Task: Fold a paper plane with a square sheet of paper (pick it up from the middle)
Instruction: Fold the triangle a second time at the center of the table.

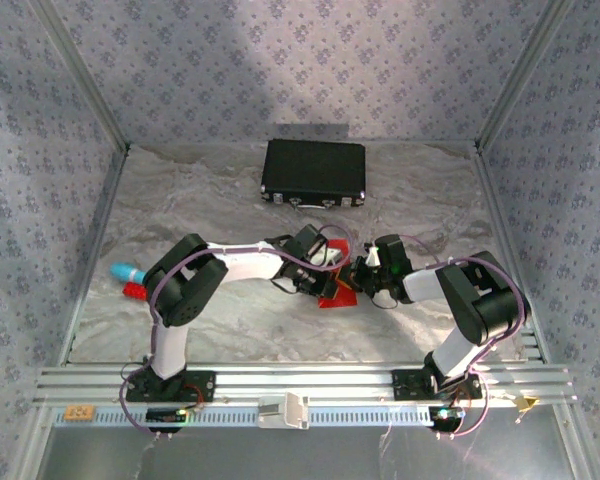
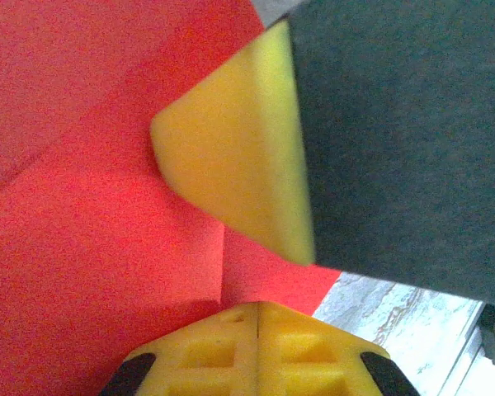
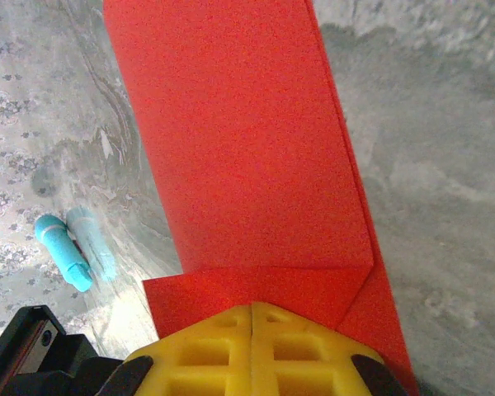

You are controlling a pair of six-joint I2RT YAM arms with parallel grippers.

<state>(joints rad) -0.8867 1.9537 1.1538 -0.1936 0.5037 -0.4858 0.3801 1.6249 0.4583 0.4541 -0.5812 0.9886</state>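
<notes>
From above: left pincer [image 1: 332,272] and right pincer [image 1: 365,278] tip to tip at mid-table, jaws too small to judge here. One red paper [image 1: 337,296] just under them at 6 o'clock, partly hidden. One black case [image 1: 313,170] well apart at 12 o'clock. One turquoise object [image 1: 128,271] at 9 o'clock, near the left edge of the table [image 1: 230,330], with one small red bit [image 1: 133,291] just beside it. Bare table all round the pincers, widest toward 6 o'clock.

From the left wrist: left pincer [image 2: 256,318] closed, pads flat together, paper [image 2: 82,214] running right up to the tips; gripped at its edge, as far as visible. One crease slanting across the sheet toward 10 o'clock. One finger of the right pincer at 1 o'clock, yellow pad [image 2: 231,165] over the paper. Strip of table at 4 o'clock.

From the right wrist: right pincer [image 3: 253,318] closed on the paper [image 3: 247,148], one folded flap at the tips, long band reaching to 12 o'clock. Two turquoise shapes side by side at 9 o'clock, one paler. Open table on both sides.
</notes>
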